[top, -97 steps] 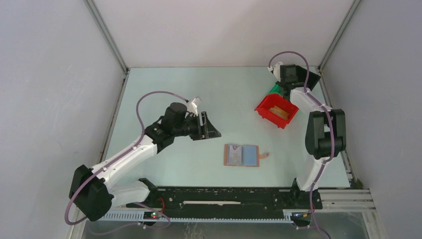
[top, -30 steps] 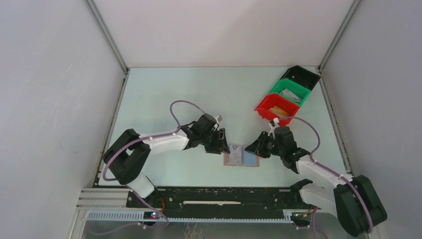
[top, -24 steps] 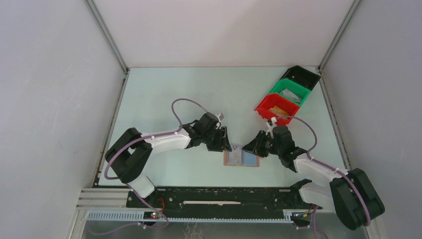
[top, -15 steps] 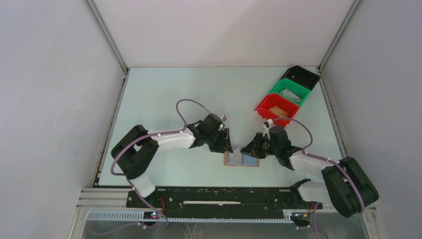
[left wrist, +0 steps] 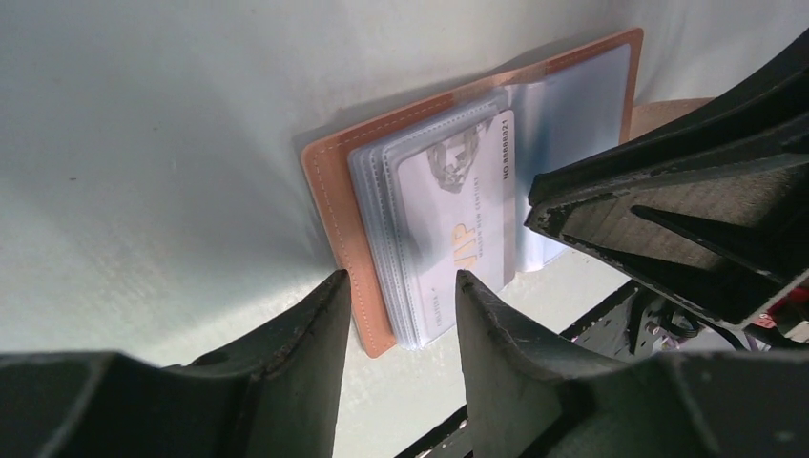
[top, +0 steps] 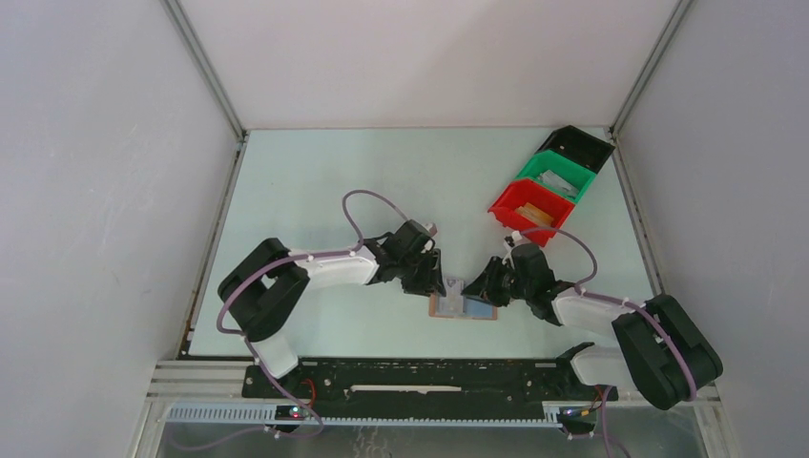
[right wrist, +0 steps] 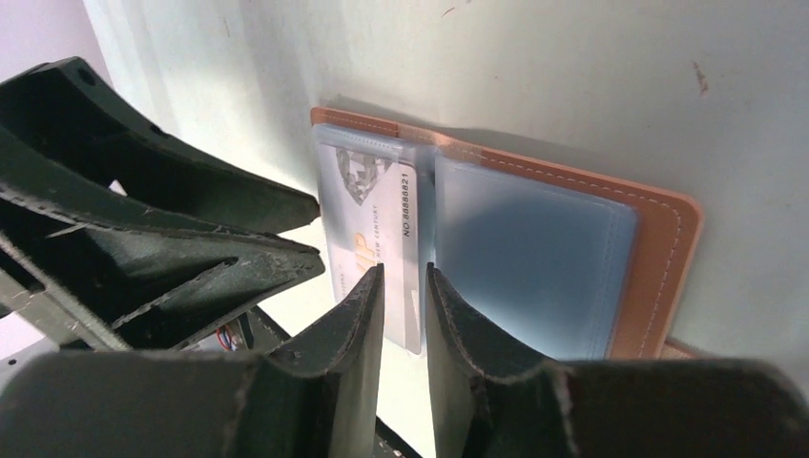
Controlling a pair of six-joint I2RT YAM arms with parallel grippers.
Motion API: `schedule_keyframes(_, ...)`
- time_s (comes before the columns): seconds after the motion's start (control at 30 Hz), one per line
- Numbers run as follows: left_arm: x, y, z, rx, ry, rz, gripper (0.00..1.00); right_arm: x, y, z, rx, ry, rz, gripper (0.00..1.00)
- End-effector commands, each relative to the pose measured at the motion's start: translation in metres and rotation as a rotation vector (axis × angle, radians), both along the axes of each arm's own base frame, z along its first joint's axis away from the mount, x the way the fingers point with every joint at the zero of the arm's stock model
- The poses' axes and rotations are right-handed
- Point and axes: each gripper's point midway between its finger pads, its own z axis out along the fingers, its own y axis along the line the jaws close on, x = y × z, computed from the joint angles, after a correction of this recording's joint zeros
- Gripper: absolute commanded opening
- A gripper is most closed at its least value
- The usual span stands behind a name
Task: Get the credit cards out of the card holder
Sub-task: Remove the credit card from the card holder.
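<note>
Top external view: the brown card holder (top: 464, 311) lies open and flat on the pale green surface (top: 334, 191), near the front, between the two arms. The left gripper (top: 442, 284) is down low at its left end. The right gripper (top: 482, 287) is down low over its right half. Their tips are very near each other above the holder. Far back on the right, a red bin (top: 529, 212), a green bin (top: 556, 177) and a black bin (top: 582, 145) sit in a row.

Left wrist view: the left jaws are apart with nothing in them, just by the holder's edge. A pale card (left wrist: 458, 215) with letters on it sits in a clear pocket on top of the stack.

Right wrist view: the right jaws are only a little apart and hold nothing. Their tips are by the fold, next to the pale card's edge. The other half of the holder shows a blue-grey pocket (right wrist: 534, 258).
</note>
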Motion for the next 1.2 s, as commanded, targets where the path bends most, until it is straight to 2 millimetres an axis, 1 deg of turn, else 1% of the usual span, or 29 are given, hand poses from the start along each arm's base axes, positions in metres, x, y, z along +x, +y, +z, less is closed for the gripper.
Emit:
schedule_keyframes(0.0,0.015,-0.018,0.028,-0.039,-0.099,-0.020,0.50,0.003,-0.002,-0.004,-0.033,-0.009,-0.015,0.31)
schedule_keyframes(0.1,0.014,-0.021,0.028,-0.040,-0.103,-0.035,0.50,0.002,-0.003,-0.008,-0.041,0.007,-0.018,0.31)
schedule_keyframes(0.2,0.011,-0.024,0.024,-0.040,-0.083,-0.055,0.50,0.002,-0.002,-0.011,-0.039,0.018,-0.017,0.31)
schedule_keyframes(0.47,0.010,-0.023,0.009,-0.008,-0.061,-0.055,0.49,0.000,0.005,-0.010,0.011,0.026,-0.008,0.30)
schedule_keyframes(0.67,0.009,-0.019,-0.001,0.017,-0.045,-0.047,0.42,0.000,0.011,-0.007,0.065,0.032,-0.006,0.23)
schedule_keyframes(0.87,0.008,-0.017,-0.008,0.042,-0.035,-0.044,0.24,-0.001,0.012,-0.003,0.092,0.027,-0.022,0.15)
schedule_keyframes(0.93,0.007,-0.016,-0.011,0.048,-0.030,-0.046,0.14,-0.002,0.011,-0.001,0.101,0.021,-0.024,0.12)
schedule_keyframes(1.0,0.008,-0.016,-0.014,0.052,-0.026,-0.044,0.01,-0.002,0.011,0.001,0.106,0.011,-0.028,0.08)
schedule_keyframes(1.1,0.006,-0.015,-0.016,0.058,-0.018,-0.042,0.00,-0.003,0.009,0.003,0.108,0.002,-0.031,0.00)
schedule_keyframes(1.17,0.006,-0.015,-0.018,0.062,-0.013,-0.040,0.00,-0.004,0.007,0.005,0.109,-0.003,-0.033,0.00)
